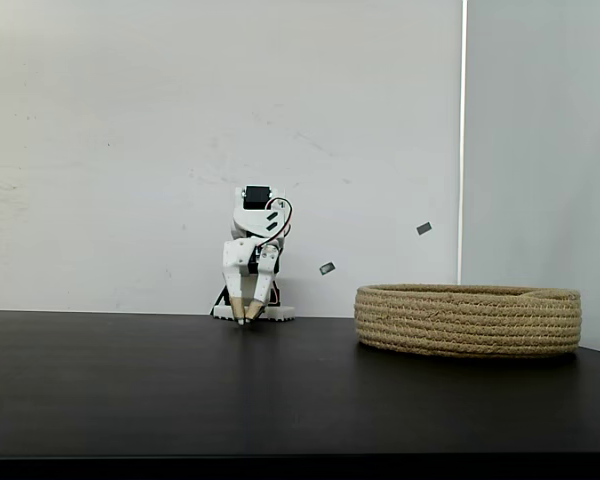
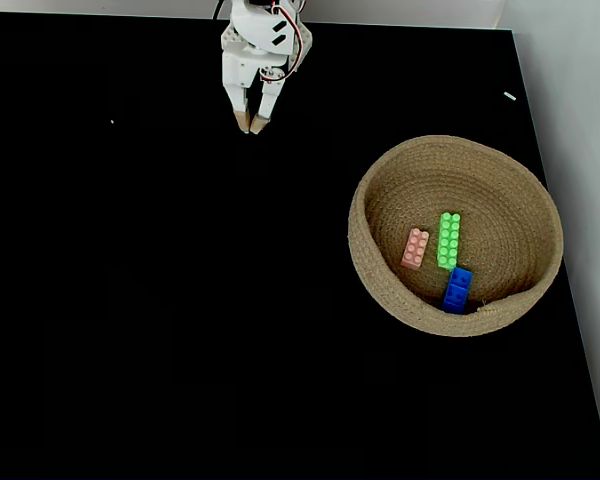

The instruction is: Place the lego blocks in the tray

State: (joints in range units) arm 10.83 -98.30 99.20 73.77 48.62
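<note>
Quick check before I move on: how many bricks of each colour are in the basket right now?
Green brick: 1
Pink brick: 1
Blue brick: 1
Total: 3, all lying inside the basket.

- the white arm (image 1: pixel 252 225) sits folded at the far edge of the black table (image 1: pixel 180 390), in front of a pale wall.
- its gripper (image 1: pixel 247 320) points down, tan fingertips (image 1: pixel 239 315) close together, at or just above the tabletop.
- the tray (image 1: pixel 468 320), a coiled tan rope basket, rests on the table well to the right of the arm.
- the tray's inside is hidden by its wall.
</note>
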